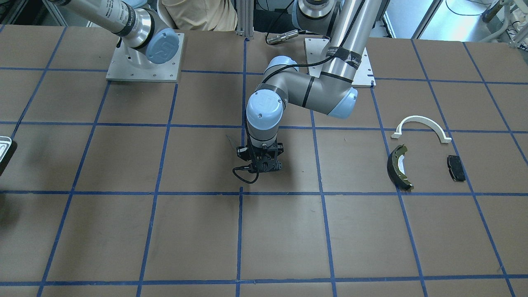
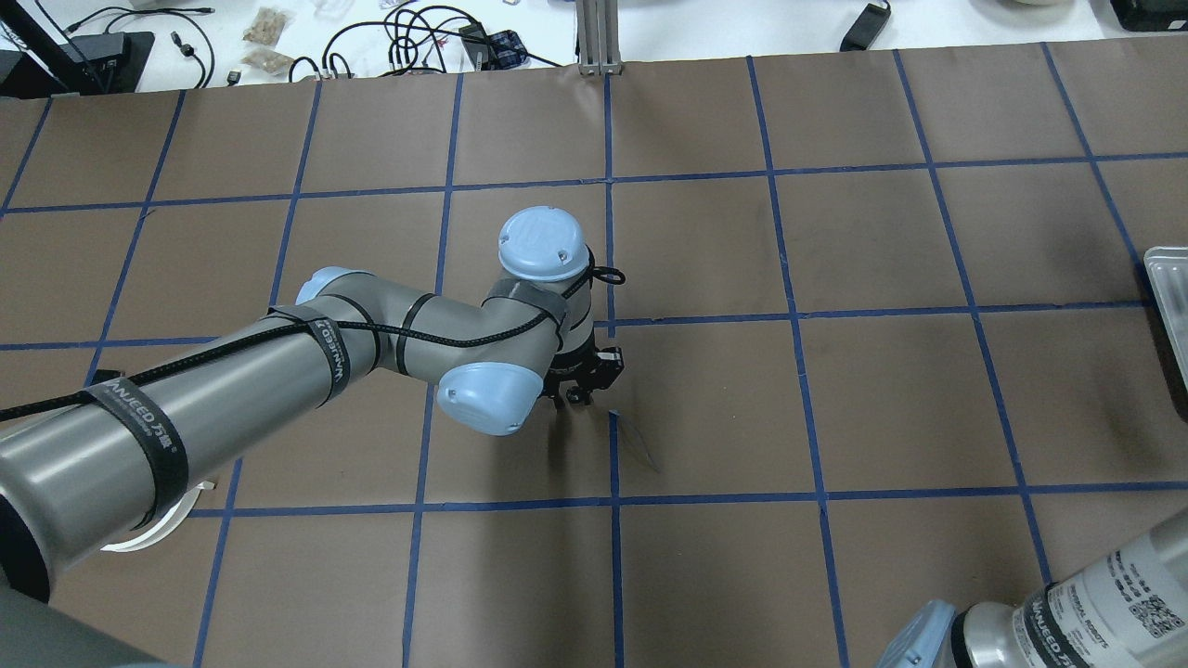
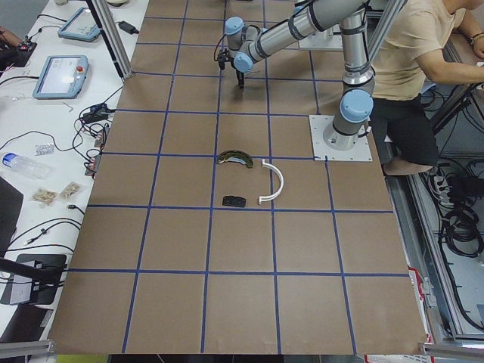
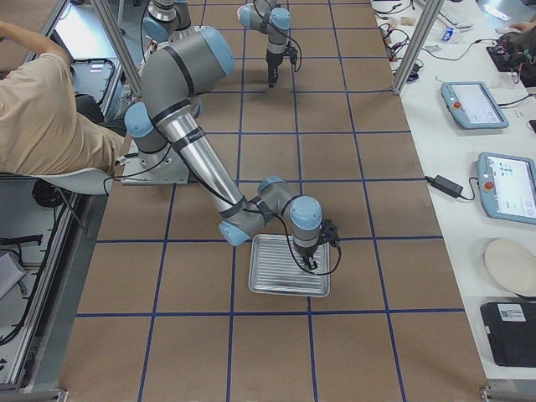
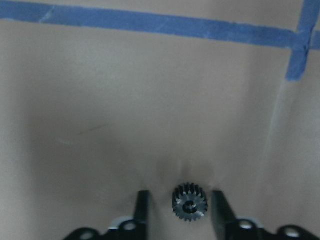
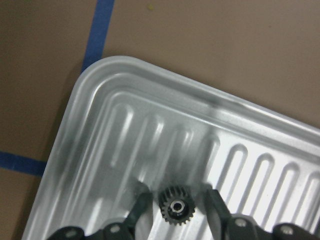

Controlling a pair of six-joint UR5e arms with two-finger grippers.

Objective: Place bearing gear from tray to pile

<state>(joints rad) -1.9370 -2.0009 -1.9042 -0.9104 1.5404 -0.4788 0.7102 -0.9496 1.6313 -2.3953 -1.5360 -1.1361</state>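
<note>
A small dark bearing gear [image 6: 175, 205] lies in the ridged metal tray [image 6: 100, 75], near its corner. My right gripper [image 6: 176, 195] is open and straddles that gear, with a gap on each side. The tray also shows in the exterior right view [image 4: 268, 280]. A second dark gear [image 5: 190, 202] lies on the brown table paper between the open fingers of my left gripper [image 5: 180, 192], at mid-table [image 1: 264, 167]. The pile is a white half-ring arch [image 1: 420, 123], a brake shoe [image 1: 398, 167] and a black pad [image 1: 456, 167], well off to the side of the left gripper.
Blue tape lines grid the brown table. Both arm base plates [image 1: 144, 62] stand at the robot's side. A seated person [image 4: 42, 109] is behind the bases. Tablets and cables lie on the side bench [image 4: 473, 105].
</note>
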